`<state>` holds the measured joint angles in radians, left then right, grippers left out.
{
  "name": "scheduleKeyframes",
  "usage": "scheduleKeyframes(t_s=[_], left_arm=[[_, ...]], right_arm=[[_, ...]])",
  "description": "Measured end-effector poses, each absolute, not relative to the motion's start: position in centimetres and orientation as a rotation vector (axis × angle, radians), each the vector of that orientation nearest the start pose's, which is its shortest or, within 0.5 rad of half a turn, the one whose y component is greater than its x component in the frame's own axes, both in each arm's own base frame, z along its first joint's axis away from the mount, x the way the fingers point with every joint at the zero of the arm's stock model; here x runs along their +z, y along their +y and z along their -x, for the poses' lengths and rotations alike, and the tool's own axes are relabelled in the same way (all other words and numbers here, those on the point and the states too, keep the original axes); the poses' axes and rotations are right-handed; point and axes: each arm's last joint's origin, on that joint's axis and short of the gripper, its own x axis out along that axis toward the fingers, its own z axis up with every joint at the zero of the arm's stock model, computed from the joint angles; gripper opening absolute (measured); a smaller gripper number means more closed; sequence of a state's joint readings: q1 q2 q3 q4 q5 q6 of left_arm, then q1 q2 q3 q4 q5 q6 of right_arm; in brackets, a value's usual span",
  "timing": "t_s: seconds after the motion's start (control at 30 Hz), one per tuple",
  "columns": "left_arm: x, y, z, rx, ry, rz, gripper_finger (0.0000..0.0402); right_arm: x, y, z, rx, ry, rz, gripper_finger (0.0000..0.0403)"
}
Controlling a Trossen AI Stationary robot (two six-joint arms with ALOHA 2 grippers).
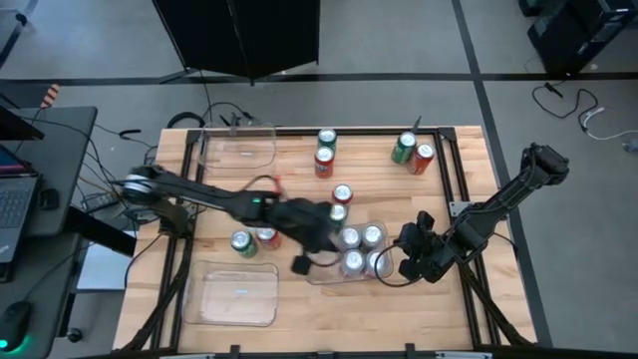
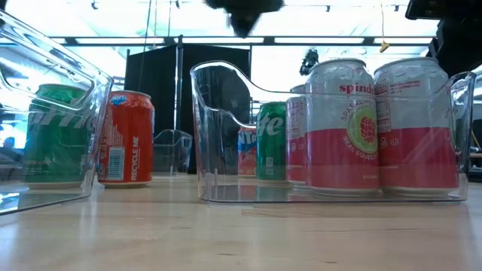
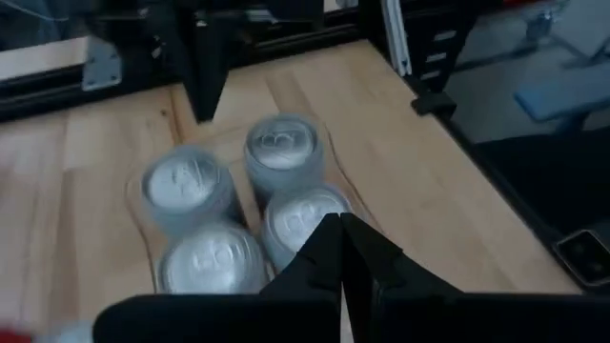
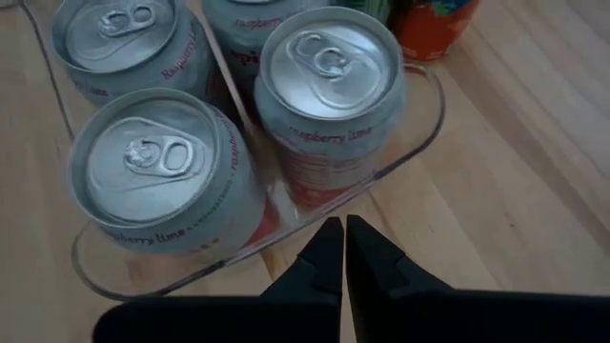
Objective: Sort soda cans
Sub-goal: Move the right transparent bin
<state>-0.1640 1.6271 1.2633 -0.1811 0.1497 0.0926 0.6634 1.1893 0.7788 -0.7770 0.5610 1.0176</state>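
Fingers [image 4: 335, 250] pressed together — tray [image 4: 419, 124] edge cut off, can [image 4: 329, 95] labels partly hidden

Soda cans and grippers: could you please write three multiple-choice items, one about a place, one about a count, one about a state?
1. Where do the silver-white cans stand?
A. in the clear tray
B. on the bare wood
C. on the floor

2. How many cans are in that tray?
A. two
B. four
C. six

3. How are the left gripper and the right gripper?
A. both open
B. both shut and empty
C. each holding a red can

Key: 1 A, the tray's rim runs around them. 2 B, four silver tops show inside it in the left wrist view. 3 B, each pair of fingers meets with nothing between.
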Motion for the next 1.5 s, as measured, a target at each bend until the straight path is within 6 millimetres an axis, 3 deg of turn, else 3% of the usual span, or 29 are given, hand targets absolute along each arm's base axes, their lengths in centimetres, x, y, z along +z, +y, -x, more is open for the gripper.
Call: scheduleKeyframes(t_s=[0.23, 0.33, 0.43, 0.63, 0.83, 1.23, 1.5], left_arm=[[26.9, -5.9, -28.6, -0.256, 0.458, -0.016, 0.0003], [25.0, -5.8, -26.9, -0.244, 0.495, 0.066, 0.0003], [23.9, -5.7, -26.4, -0.235, 0.552, 0.101, 0.0004], [21.7, -6.1, -26.8, -0.262, 0.674, 0.082, 0.0004], [19.9, -6.2, -27.8, -0.25, 0.722, 0.059, 0.0004], [18.3, -7.0, -31.5, -0.268, 0.631, 0.072, 0.0004], [16.5, -7.6, -35.2, -0.27, 0.548, 0.076, 0.0004]], right_arm=[[22.3, 11.3, -17.3, -0.394, 0.873, -0.261, 0.0005], [23.4, 11.5, -17.7, -0.368, 0.853, -0.263, 0.0005], [25.0, 11.9, -18.1, -0.324, 0.825, -0.252, 0.0005], [28.0, 12.3, -18.9, -0.257, 0.767, -0.237, 0.0005], [29.2, 12.4, -19.2, -0.235, 0.744, -0.233, 0.0005], [29.3, 12.4, -19.2, -0.23, 0.751, -0.233, 0.0005], [29.3, 12.5, -19.2, -0.214, 0.754, -0.245, 0.0005]])
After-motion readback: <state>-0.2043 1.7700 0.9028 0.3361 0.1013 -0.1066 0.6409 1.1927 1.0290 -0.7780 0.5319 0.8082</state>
